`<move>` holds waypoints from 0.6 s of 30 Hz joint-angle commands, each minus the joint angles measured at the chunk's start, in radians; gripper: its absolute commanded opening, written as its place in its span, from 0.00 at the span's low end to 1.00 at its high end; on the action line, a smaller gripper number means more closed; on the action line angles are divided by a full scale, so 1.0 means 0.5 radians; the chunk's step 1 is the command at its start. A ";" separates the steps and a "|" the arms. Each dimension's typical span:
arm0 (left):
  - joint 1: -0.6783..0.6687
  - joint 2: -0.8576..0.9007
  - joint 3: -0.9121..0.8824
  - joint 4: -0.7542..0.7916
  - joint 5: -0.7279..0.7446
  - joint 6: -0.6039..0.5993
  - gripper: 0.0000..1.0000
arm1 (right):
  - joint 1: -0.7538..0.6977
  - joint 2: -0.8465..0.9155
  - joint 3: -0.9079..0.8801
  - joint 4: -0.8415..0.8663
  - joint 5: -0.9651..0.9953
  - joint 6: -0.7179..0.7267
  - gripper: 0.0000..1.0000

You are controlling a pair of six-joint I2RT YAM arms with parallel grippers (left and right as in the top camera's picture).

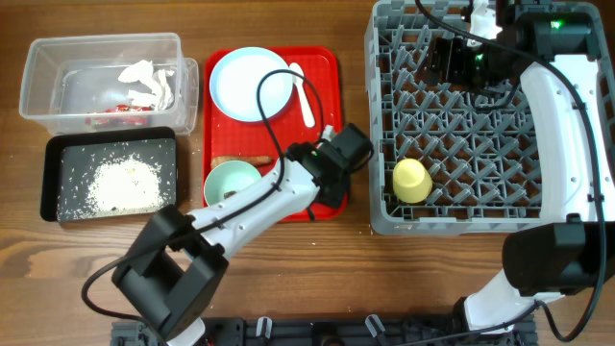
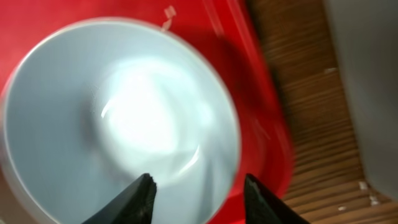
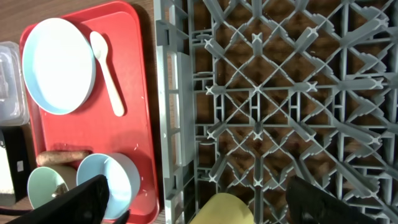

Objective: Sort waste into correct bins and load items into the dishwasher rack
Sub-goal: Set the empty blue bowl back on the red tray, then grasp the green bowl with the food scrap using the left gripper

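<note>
My left gripper [image 1: 332,165] [image 2: 199,183] is open and empty, its jaws just above the rim of a pale blue bowl [image 2: 118,124] on the red tray; my arm hides that bowl in the overhead view. A mint bowl [image 1: 231,181], the sausage-like stick [image 1: 240,160], the pale blue plate [image 1: 250,85] and the white spoon [image 1: 301,91] also lie on the tray. The yellow cup [image 1: 411,180] sits in the grey rack [image 1: 384,115]. My right gripper [image 1: 447,58] [image 3: 199,193] is open and empty above the rack's far side. The blue bowl [image 3: 115,177] shows in the right wrist view.
The clear tub [image 1: 38,77] at far left holds the white tissue [image 1: 149,82] and the red-and-white wrapper [image 1: 120,109]. The black tray [image 1: 50,183] in front of it holds white rice [image 1: 123,183]. The red tray [image 1: 327,67] lies between the bins and the rack.
</note>
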 commanded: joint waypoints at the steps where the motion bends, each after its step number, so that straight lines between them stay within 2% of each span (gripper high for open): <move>1: 0.231 -0.172 0.095 -0.195 -0.056 -0.265 0.53 | 0.002 -0.051 0.046 0.014 -0.013 -0.036 0.92; 5: 0.500 -0.319 0.103 -0.386 -0.049 -0.484 0.55 | 0.002 -0.051 0.046 0.031 -0.013 -0.035 0.92; 8: 0.647 -0.307 0.078 -0.439 -0.041 -0.520 0.55 | 0.002 -0.051 0.046 0.055 -0.014 -0.035 0.92; 12: 0.674 -0.201 -0.017 -0.321 -0.043 -0.532 0.47 | 0.002 -0.051 0.046 0.066 -0.014 -0.035 0.92; 18: 0.687 -0.134 -0.094 -0.295 -0.132 -0.792 0.41 | 0.002 -0.051 0.046 0.062 -0.014 -0.036 0.92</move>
